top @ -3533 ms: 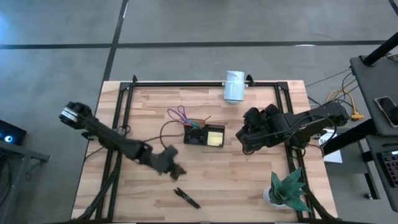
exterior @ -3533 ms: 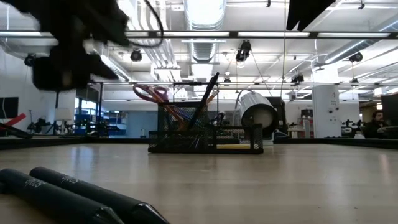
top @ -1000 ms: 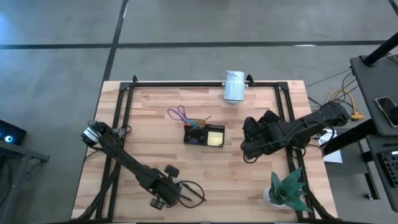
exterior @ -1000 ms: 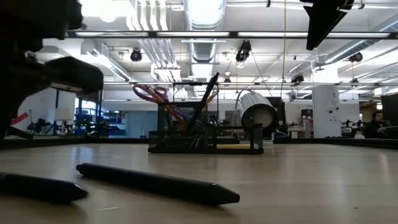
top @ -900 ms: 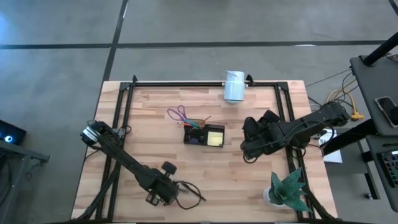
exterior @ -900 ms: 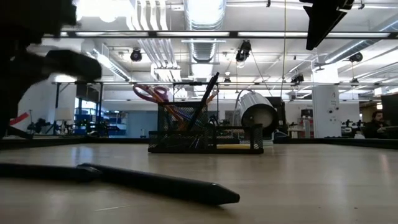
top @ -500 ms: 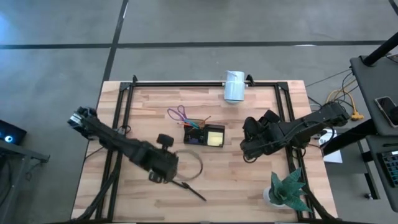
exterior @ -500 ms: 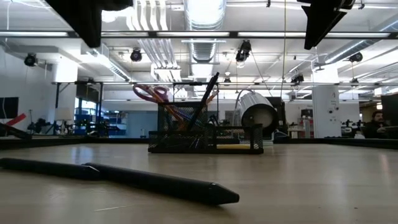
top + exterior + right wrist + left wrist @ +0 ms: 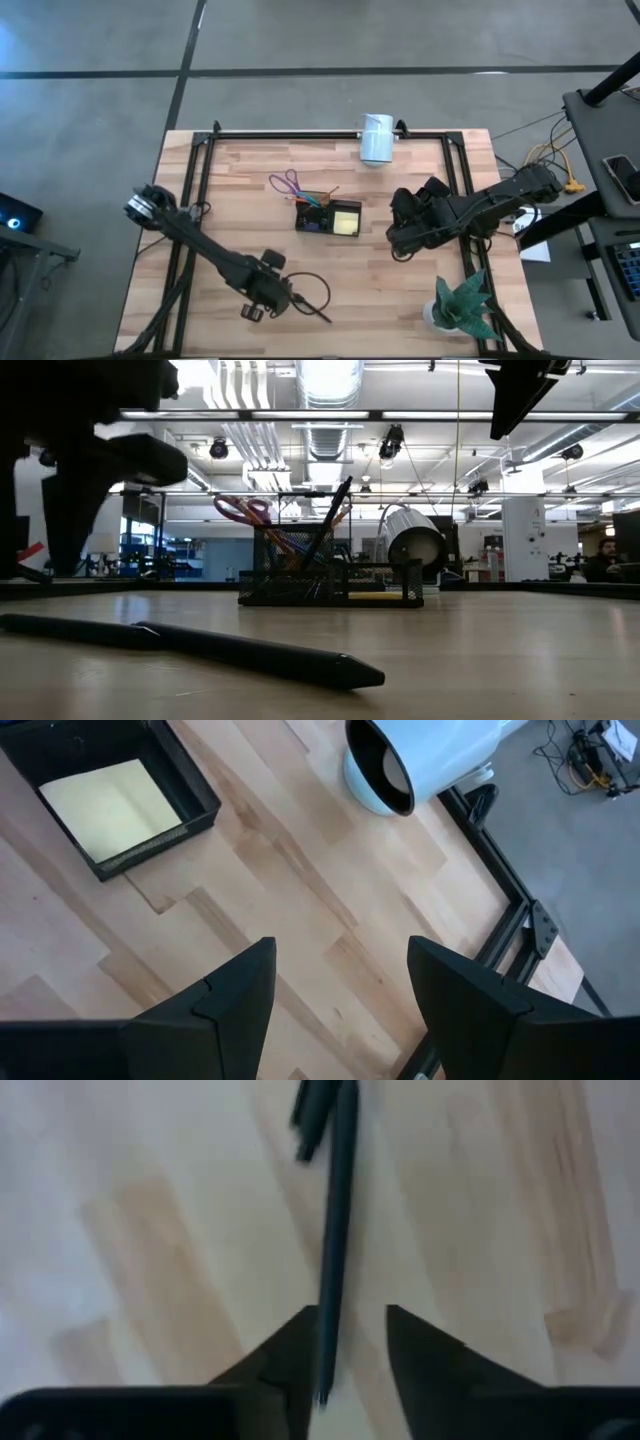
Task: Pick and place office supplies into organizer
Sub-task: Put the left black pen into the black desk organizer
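Observation:
A black pen (image 9: 337, 1210) lies flat on the wooden table near its front edge (image 9: 315, 312) (image 9: 260, 653), with a second black pen (image 9: 70, 630) at its end. My left gripper (image 9: 350, 1345) (image 9: 280, 298) points down over the pen, open, one finger on each side of it and the pen running along between them. The black organizer (image 9: 328, 217) (image 9: 330, 575) stands mid-table and holds a yellow sticky-note pad (image 9: 105, 810), purple-handled scissors (image 9: 245, 510) and upright pens. My right gripper (image 9: 340, 970) (image 9: 398, 238) hovers open to the organizer's right, with nothing between its fingers.
A white cylinder (image 9: 377, 138) (image 9: 420, 760) lies at the table's far edge. A green spiky plant (image 9: 462, 305) stands at the near right corner. Black frame rails (image 9: 190, 190) run along the table's sides and back. Bare wood lies between the pen and the organizer.
My left gripper came down toward the near edge over the pen. The second black pen slid away from the near edge and now lies in line with the pen's end.

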Controlling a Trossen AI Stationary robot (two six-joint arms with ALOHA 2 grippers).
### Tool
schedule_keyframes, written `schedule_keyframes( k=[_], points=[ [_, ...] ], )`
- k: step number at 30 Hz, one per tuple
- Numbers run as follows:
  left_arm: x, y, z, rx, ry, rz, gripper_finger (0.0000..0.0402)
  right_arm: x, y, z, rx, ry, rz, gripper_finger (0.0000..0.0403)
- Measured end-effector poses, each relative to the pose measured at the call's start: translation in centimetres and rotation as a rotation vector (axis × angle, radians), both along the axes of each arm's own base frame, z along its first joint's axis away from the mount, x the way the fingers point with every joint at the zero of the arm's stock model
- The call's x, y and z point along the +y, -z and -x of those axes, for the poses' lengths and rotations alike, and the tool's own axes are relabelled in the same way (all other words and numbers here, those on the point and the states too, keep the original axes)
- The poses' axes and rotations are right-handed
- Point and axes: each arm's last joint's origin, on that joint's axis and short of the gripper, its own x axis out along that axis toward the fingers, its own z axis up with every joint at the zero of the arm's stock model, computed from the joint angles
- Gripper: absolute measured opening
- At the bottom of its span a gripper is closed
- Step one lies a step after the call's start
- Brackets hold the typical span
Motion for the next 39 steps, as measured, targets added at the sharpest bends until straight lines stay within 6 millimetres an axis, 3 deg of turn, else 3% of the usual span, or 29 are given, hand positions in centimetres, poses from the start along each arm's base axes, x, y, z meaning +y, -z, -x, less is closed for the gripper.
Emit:
schedule_keyframes(
  k=[5, 9, 16, 23, 27, 32, 39],
  points=[
    [-0.4, 0.9, -0.8, -0.020, 0.011, 0.007, 0.0158, 0.0, 0.0, 0.0, 0.000, -0.003, 0.003, 0.0219],
    [0.0, 2.4, -1.2, 0.002, 0.011, -0.035, 0.0165, 0.0, 0.0, 0.0, 0.000, -0.001, 0.004, 0.0219],
    [0.1, 4.0, -1.6, 0.042, 0.044, -0.059, 0.0112, 0.0, 0.1, 0.0, 0.001, 0.001, 0.005, 0.0219],
    [0.2, 4.1, -1.6, 0.044, 0.058, -0.066, 0.0016, 0.0, 0.1, 0.0, 0.001, 0.001, 0.005, 0.0219],
    [0.3, 4.1, -1.6, 0.052, 0.053, -0.069, 0.0013, 0.0, 0.1, 0.0, 0.001, 0.001, 0.005, 0.0219],
    [1.3, 2.9, -0.6, 0.148, 0.115, -0.182, 0.0011, 0.0, 0.1, 0.0, 0.002, 0.000, 0.007, 0.0219],
    [4.5, -3.9, -0.1, 0.202, 0.253, -0.464, 0.0010, 0.0, 0.1, 0.0, 0.003, 0.000, 0.009, 0.0219]
  ],
)
